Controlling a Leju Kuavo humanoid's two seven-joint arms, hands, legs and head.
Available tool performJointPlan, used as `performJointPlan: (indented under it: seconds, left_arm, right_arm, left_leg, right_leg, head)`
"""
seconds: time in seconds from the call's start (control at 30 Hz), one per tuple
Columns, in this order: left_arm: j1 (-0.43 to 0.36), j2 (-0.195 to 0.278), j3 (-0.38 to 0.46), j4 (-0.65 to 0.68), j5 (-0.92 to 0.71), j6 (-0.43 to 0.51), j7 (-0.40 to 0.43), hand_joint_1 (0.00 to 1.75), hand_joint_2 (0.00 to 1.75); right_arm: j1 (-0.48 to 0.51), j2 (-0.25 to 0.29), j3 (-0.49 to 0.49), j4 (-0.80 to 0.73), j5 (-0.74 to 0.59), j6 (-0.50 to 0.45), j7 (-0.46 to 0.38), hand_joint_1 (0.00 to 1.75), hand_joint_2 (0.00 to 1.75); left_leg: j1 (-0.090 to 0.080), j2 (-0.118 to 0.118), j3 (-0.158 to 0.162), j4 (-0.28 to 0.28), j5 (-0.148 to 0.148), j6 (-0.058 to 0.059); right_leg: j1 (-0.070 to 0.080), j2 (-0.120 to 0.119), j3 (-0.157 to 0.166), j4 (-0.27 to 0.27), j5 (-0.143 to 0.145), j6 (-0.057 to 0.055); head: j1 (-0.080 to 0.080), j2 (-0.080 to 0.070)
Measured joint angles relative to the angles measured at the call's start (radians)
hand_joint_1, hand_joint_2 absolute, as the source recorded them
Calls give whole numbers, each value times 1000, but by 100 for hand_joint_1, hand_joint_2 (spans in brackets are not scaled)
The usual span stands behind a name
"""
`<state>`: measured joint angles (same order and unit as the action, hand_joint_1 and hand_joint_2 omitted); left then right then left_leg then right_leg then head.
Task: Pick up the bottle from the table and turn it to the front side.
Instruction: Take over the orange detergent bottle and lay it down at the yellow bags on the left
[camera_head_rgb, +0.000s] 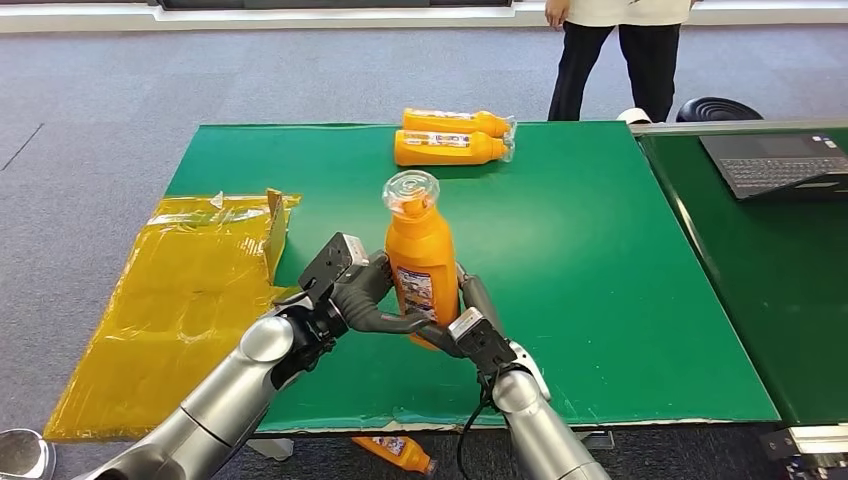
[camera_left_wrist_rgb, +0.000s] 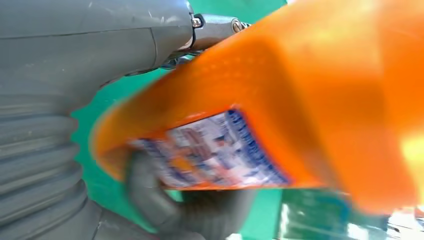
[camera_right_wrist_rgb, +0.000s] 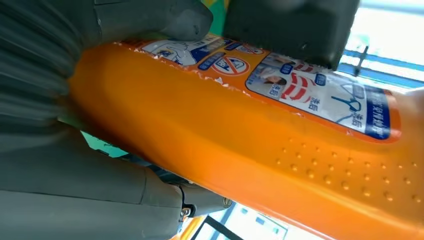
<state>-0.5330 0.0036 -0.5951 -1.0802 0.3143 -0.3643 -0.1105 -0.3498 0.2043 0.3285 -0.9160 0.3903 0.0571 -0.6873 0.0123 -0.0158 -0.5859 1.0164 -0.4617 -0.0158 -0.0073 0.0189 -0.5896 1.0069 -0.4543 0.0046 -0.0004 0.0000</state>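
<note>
Looks stiff, slick and light: bottle (camera_head_rgb: 420, 260) upright, clasped low in right hand (camera_head_rgb: 472, 318) (best gripped at the dimpled sides).

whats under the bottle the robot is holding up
The held bottle is upright above the green table. The right hand grips its lower part, hiding its base and whatever lies below.

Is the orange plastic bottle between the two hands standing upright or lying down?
Upright: the orange plastic bottle has its clear cap on top, held above the green table by the right hand.
</note>
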Motion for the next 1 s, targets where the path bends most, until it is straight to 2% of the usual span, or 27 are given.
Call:
performJointPlan:
  seconds: [0.43, 1.0]
  left_arm:
    - [-43, -43, -5, 56, 31, 16, 17, 0, 175]
    - [-113, -107, -32, 182, 46, 31, 54, 0, 175]
  right_arm:
    - [-28, 57, 0, 95, -101, 27, -16, 175, 175]
    - [-58, 59, -2, 182, -145, 32, -25, 175, 175]
  left_leg:
    - [0, 0, 0, 0, 0, 0]
    - [0, 1, 0, 0, 1, 0]
  right_leg:
    - [0, 0, 0, 0, 0, 0]
    - [0, 1, -1, 0, 1, 0]
  head:
    - [0, 0]
    - [0, 0]
